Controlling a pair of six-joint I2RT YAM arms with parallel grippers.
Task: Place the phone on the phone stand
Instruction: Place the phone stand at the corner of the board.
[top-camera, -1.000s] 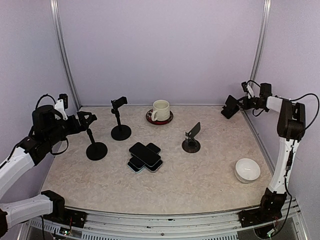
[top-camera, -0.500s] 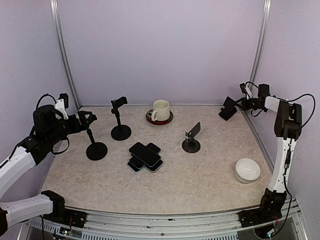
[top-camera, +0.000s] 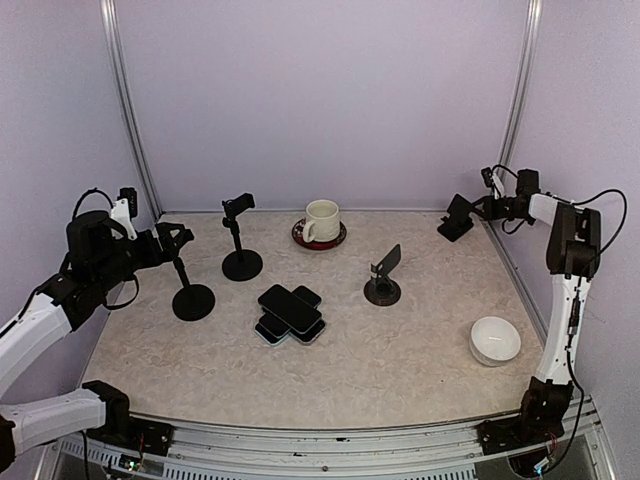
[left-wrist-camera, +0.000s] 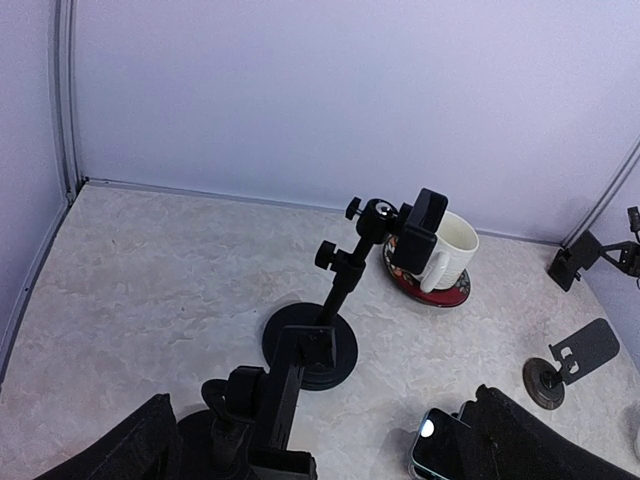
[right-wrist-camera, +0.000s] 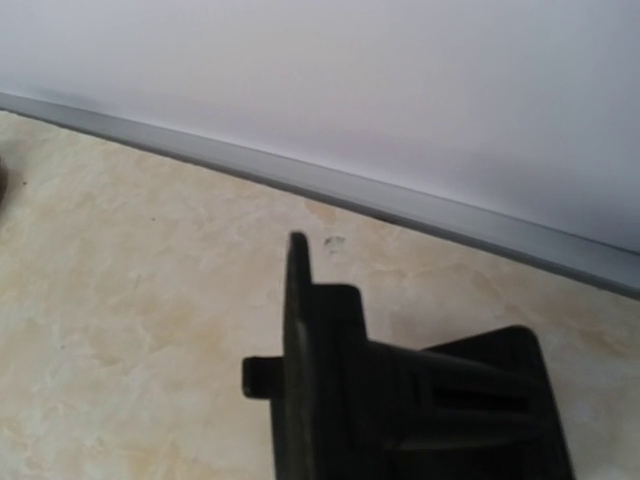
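A white mug (top-camera: 321, 218) stood on a red saucer (top-camera: 301, 236), and a white bowl (top-camera: 495, 352) sat front right; we could not tell what either held. We counted four stands: rear pole stand (top-camera: 241, 240), front pole stand (top-camera: 192, 296), low stand (top-camera: 383, 276) and wedge stand (top-camera: 457, 216) by the right hand (top-camera: 478, 208), whose grip we could not tell. The phones (top-camera: 290, 310), at least three, lay stacked mid-counter (top-camera: 400, 375). The left hand (top-camera: 172, 240) gaped wide, holding nothing.

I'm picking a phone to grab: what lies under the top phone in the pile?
Under the top phone, more phones stick out crosswise; their middles and exact count are covered.
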